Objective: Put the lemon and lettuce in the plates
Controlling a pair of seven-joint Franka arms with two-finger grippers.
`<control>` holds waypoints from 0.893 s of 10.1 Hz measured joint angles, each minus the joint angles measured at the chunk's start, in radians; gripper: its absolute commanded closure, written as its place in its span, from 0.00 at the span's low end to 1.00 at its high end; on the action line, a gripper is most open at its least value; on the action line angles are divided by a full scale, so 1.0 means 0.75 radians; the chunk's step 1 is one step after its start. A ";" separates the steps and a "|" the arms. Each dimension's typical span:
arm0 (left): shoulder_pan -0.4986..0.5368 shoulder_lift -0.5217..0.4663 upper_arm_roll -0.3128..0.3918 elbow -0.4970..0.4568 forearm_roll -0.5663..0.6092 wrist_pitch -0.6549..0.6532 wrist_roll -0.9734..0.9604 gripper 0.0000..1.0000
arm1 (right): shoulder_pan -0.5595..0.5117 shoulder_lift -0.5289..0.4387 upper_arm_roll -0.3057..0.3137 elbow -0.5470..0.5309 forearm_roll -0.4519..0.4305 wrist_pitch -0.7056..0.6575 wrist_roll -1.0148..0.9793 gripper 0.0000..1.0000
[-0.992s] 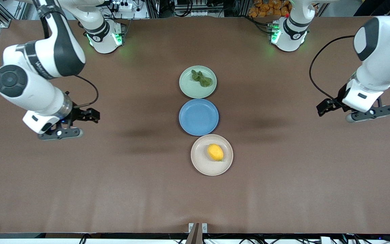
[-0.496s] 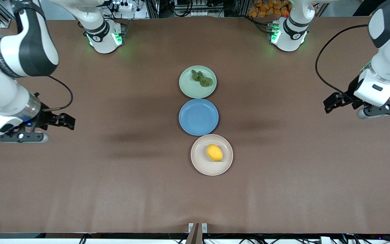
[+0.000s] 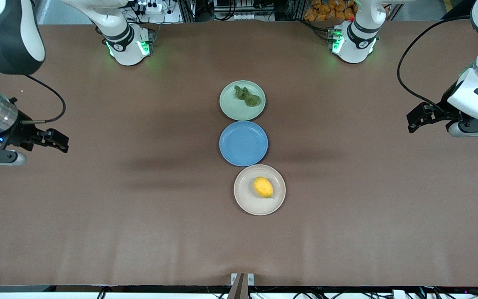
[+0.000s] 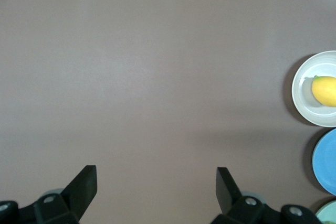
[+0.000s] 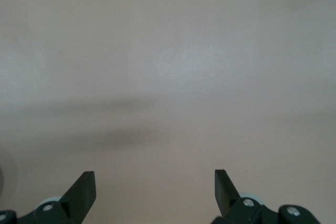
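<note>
Lemon (image 3: pixel 263 187) rests in beige plate (image 3: pixel 241 200), lettuce (image 3: pixel 247 96) in green plate (image 3: pixel 230 109); task appears complete. Left gripper (image 4: pixel 156 188) and right gripper (image 5: pixel 155 189) stand wide, empty.

A bare blue plate (image 3: pixel 243 143) sits mid-way along the brown table (image 3: pixel 139 216)

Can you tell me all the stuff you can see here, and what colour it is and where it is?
lemon: one, yellow, on the beige plate.
lettuce: one, dark green, on the pale green plate.
beige plate: one, nearest the front camera.
blue plate: one, bare, between the other two plates.
pale green plate: one, farthest from the front camera.
table: one, brown.
left end effector: one, black, open, over bare table at the left arm's end.
right end effector: one, black, open, over bare table at the right arm's end.
</note>
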 measured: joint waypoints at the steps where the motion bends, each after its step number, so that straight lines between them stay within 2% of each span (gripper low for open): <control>1: 0.002 -0.001 0.001 0.027 0.000 -0.033 0.038 0.00 | 0.000 -0.021 -0.001 0.012 0.000 -0.027 0.000 0.00; 9: 0.002 -0.008 -0.004 0.167 -0.059 -0.165 0.062 0.00 | -0.004 -0.109 -0.005 0.037 0.004 -0.049 0.000 0.00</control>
